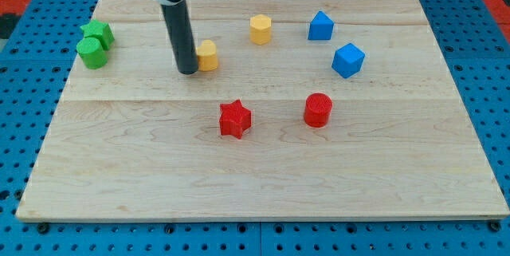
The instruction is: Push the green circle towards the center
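A robotics lab bench is being shown.
A pale wooden board (263,176) is being supported on a blue perforated metal table (16,128), its holes being laid out in a regular grid. Small coloured plastic blocks are being kept on the board, and a dark rod (179,33) is being held upright over it.

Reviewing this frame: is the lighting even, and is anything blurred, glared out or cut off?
Camera view: light is soft and even, with only faint shadows under blocks such as the red star and red cylinder; no strong glare on the wooden board; blocks look sharp; the arm is cut off at the view's top, but my tip shows clearly, beside the yellow block.
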